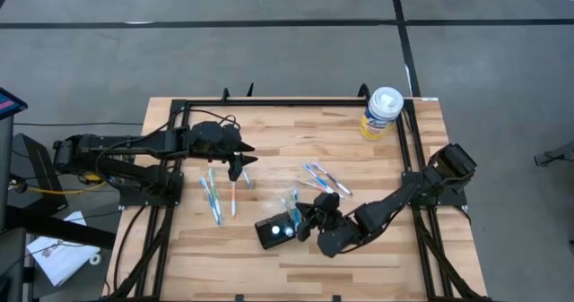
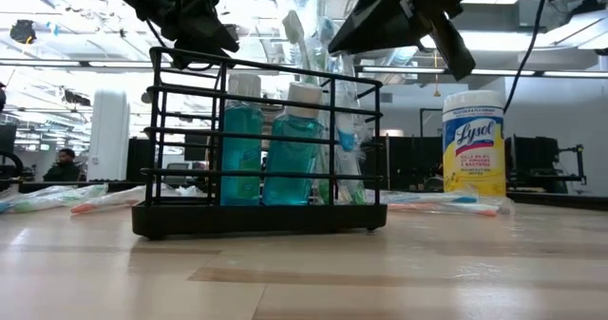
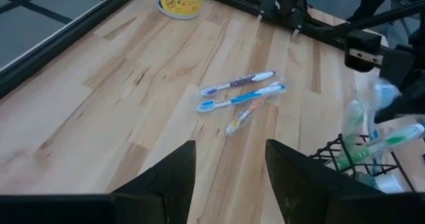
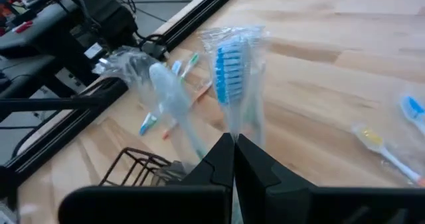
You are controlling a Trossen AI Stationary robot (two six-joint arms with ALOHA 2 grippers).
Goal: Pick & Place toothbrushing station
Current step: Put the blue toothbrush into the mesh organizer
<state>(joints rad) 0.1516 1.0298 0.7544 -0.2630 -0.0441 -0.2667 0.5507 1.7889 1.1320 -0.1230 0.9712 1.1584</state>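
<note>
I am watching the toothbrushing station (image 1: pixel 275 231) sitting low and centre in the overhead frame, on the wooden table (image 1: pixel 296 127). In the low view it is filling the middle of the frame as a black wire rack (image 2: pixel 261 154) holding two teal bottles (image 2: pixel 266 149) and wrapped toothbrushes standing upright.

I am holding the right gripper (image 1: pixel 305 220) just right of the station in the overhead frame. In its wrist view its fingers (image 4: pixel 222 159) are pressing together on the neck of a wrapped blue-bristled toothbrush (image 4: pixel 232 74), which is standing up above the rack's rim.

I am keeping the left gripper (image 1: pixel 240 159) in the upper middle-left of the overhead frame, well apart from the station, with its fingers (image 3: pixel 174 171) standing apart and holding nothing.

A bundle of toothbrushes (image 1: pixel 215 194) is lying left of centre, and a second bundle (image 1: pixel 325 178) is lying right of centre. The wipes canister (image 1: pixel 381 112) is standing in the upper right, near the table's edge.
</note>
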